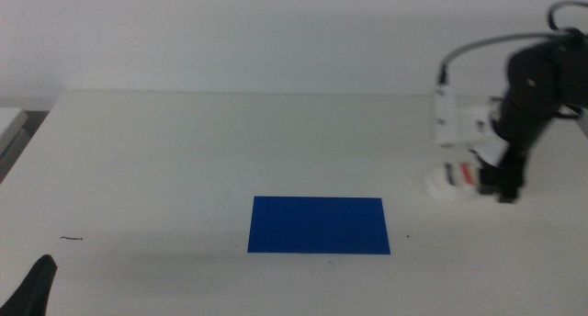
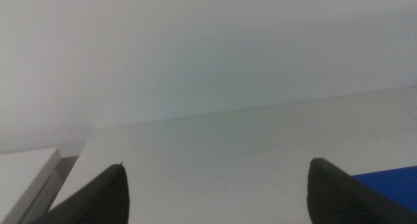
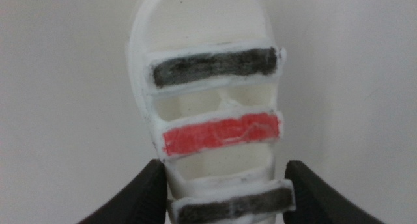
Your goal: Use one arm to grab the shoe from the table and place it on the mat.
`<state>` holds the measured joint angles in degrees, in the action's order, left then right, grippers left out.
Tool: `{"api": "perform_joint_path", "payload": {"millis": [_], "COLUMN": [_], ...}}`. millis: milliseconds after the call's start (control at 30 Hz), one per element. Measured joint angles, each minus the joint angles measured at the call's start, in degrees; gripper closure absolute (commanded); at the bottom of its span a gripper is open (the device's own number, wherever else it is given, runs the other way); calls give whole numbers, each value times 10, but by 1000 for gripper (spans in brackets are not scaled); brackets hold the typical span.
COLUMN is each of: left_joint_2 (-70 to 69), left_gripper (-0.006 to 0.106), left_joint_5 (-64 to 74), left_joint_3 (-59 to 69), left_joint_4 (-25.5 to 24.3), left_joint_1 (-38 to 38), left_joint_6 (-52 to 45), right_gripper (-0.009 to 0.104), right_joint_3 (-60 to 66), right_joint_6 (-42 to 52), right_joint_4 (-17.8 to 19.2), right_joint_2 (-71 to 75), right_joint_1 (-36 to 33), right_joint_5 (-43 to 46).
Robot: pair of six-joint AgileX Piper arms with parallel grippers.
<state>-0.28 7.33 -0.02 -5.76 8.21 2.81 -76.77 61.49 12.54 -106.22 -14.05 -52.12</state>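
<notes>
Above the white surface (image 1: pixel 184 160) hangs an unlabelled shoe (image 1: pixel 452 181), half hidden by the right gripper (image 1: pixel 503 183), whose fingers (image 3: pixel 146 191) grip it, well apart from the mat (image 1: pixel 318 225).

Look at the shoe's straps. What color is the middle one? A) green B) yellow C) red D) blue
C: in the right wrist view the shoe shows a red strap between two dark ones, with the right gripper closed on the shoe's sides.
</notes>
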Motion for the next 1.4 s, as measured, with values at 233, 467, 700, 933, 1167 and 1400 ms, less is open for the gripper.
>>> {"api": "perform_joint_path", "payload": {"millis": [233,467,700,933,1167,1400], "left_joint_2": [0,0,0,0,0,0], "left_gripper": [7,7,7,7,7,7], "left_joint_5": [0,0,0,0,0,0], "left_joint_3": [0,0,0,0,0,0], "left_joint_4": [0,0,0,0,0,0], "left_joint_1": [0,0,0,0,0,0], "left_joint_6": [0,0,0,0,0,0], "right_gripper": [97,97,97,94,36,17], "right_joint_3": [-74,-132,-137,-138,-138,-1], "right_joint_6": [-74,-150,-179,-179,-198,-317], "right_joint_4": [-32,-62,-62,-55,-53,-57], "right_joint_2": [-1,-78,-111,-136,-140,36], "right_joint_1": [-183,-252,-255,-256,-256,-226], "right_joint_5": [-26,-31,-26,-6,7,108]}}
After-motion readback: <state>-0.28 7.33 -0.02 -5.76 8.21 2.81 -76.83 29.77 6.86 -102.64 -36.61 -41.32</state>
